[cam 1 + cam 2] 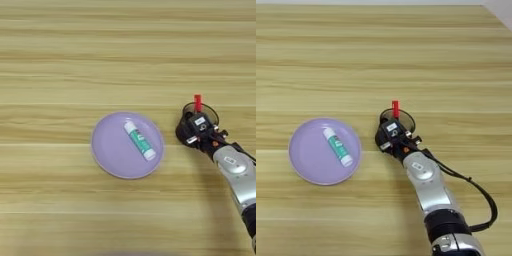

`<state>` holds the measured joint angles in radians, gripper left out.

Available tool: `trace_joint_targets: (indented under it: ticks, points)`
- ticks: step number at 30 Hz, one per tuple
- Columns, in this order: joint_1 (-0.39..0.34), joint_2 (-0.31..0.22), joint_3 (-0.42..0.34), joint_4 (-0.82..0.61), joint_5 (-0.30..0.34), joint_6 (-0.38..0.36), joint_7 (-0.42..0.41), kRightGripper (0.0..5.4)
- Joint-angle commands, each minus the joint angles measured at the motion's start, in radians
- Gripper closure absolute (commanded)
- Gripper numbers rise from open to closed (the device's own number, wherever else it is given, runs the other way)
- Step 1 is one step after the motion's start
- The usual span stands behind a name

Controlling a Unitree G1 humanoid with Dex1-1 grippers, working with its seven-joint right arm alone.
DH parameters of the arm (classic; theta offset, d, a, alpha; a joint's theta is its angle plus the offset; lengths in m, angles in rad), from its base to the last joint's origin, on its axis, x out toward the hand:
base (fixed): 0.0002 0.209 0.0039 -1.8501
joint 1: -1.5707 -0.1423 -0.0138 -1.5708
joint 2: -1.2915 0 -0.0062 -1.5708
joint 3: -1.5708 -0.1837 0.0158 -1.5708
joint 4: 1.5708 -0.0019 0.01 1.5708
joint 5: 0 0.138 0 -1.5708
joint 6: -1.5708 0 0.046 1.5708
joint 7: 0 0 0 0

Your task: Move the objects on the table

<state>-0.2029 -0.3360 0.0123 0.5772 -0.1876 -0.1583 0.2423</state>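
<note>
A small black wire-mesh pen cup (212,112) stands on the wooden table (60,60), right of centre. Only part of it (409,120) shows, because my right gripper (193,126) hangs over its near left side. A red-capped marker (198,102) pokes up at the cup's far rim, just beyond the gripper (389,132). Whether the marker rests in the cup or is held is hidden by the gripper's black body. The silver forearm (426,180) comes in from the bottom right.
A round lilac plate (110,155) lies left of the gripper, about a hand's width away. A green-and-white tube (139,140) lies slantwise on it. A black cable (476,187) loops out to the right of the forearm.
</note>
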Motion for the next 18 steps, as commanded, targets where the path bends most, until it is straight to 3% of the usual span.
trace_joint_targets:
  ticks: [1,18]
  points:
    - [-0.034,-0.018,-0.016,-0.056,0.023,0.014,0.000,2.89]
    - [-0.017,-0.015,-0.020,-0.102,0.052,0.002,0.009,1.20]
